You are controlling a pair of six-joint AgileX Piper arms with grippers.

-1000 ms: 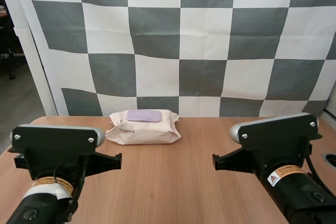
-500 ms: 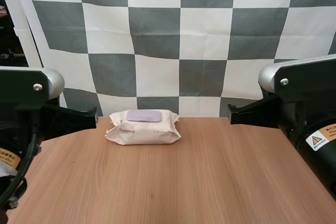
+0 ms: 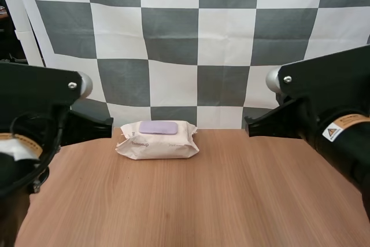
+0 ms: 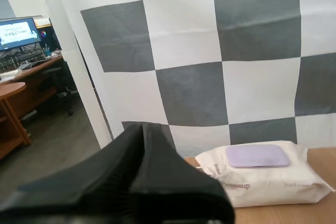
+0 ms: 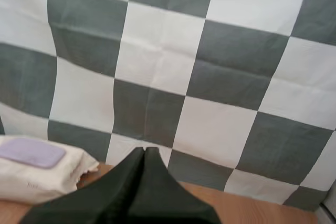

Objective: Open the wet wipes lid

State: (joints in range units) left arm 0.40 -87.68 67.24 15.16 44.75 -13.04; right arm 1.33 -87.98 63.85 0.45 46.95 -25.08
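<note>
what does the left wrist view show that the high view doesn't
Left wrist view: the left tool, shut into one dark wedge, pointing at the checkered cloth, left of the wet wipes pack. High view: the left arm and right arm on either side of the pack, and the table stretching in front of it. Both: the pack lying flat, its purple lid shut.

Matte black and boxy at left arm and right arm. Capped with screwed round silver joint ends, tagged with orange-and-white warning stickers.

The counter is overlooked from behind and above; both wrist views are aimed forward, low, with the wet wipes pack shared by all.
</note>
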